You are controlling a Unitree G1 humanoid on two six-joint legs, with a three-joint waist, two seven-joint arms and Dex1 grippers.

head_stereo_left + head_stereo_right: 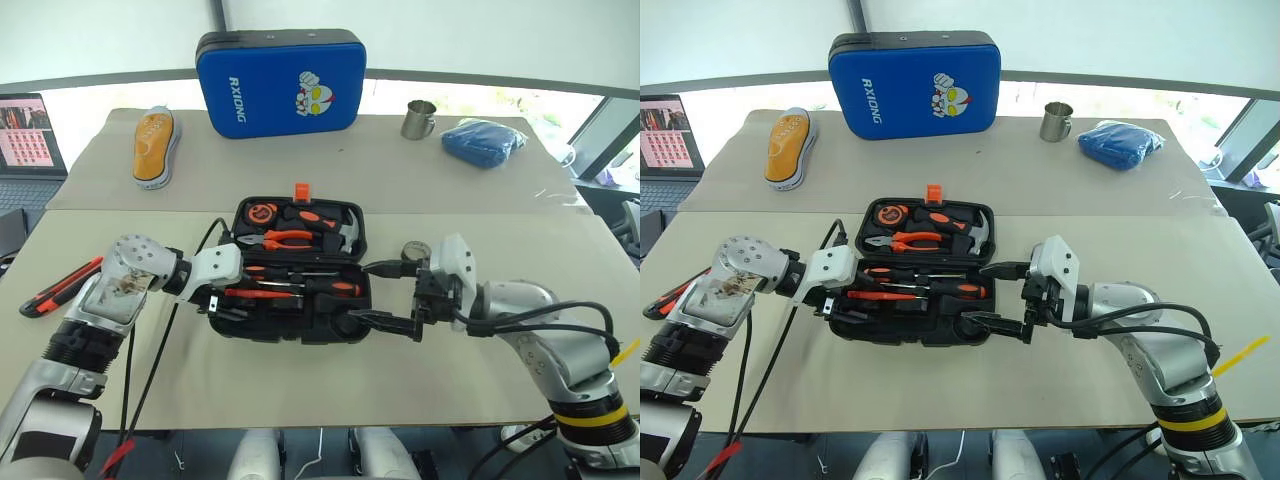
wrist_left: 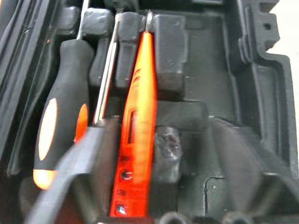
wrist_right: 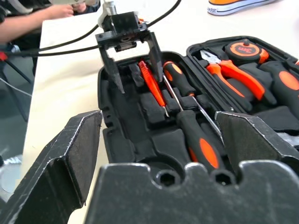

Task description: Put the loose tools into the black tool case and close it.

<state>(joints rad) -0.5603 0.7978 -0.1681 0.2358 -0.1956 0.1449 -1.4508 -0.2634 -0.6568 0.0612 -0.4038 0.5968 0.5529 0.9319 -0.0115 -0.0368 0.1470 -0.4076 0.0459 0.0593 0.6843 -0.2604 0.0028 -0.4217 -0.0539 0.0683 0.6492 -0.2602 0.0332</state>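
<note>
Black plastic hinged tool case (image 1: 300,290) is lying open at the counter's (image 1: 420,390) middle. Left hand (image 3: 132,56), fingers spread wide, is hovering over the slim orange tester screwdriver (image 3: 152,85) sitting in its slot, apparently just released. Right hand (image 1: 392,297) is gaping wide, empty, bracketing the case's right edge, likely steadying it. An orange-and-black utility knife (image 1: 60,286) is waiting near the counter's left edge.

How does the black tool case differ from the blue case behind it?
The black tool case lies flat and open near the robot, tools showing in its slots; the blue case stands upright and shut at the table's far edge. The blue one is larger and carries a cartoon print. Both are rectangular with rounded corners.
</note>
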